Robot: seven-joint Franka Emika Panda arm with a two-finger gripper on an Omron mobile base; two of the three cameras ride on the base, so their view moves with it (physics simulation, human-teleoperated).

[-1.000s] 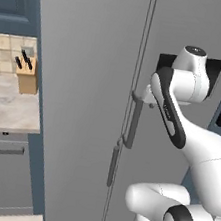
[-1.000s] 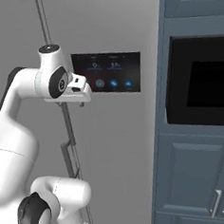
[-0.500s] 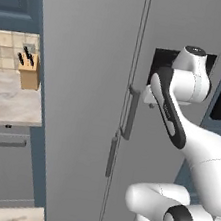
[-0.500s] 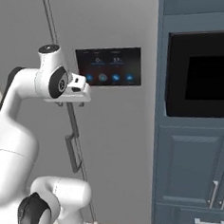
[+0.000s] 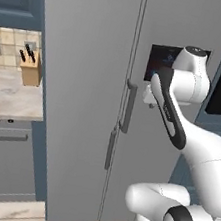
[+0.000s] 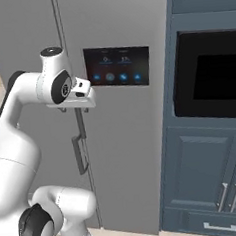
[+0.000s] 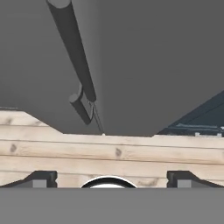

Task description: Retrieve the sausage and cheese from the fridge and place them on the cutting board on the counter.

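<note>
Both claw (image 7: 109, 179) fingers spread, seemingly beside fridge (image 5: 91, 54) handle.

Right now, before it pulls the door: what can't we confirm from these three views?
- Sausage and cheese: behind the shut doors of the fridge in both base views.
- Cutting board: the counter is cut off by the left edge of the left base view; no board on the visible part.
- Gripper against the handle: fingers hidden by the hand in the right base view; contact unclear.
- Fingers in the hand view: tips alone, set wide apart.
</note>
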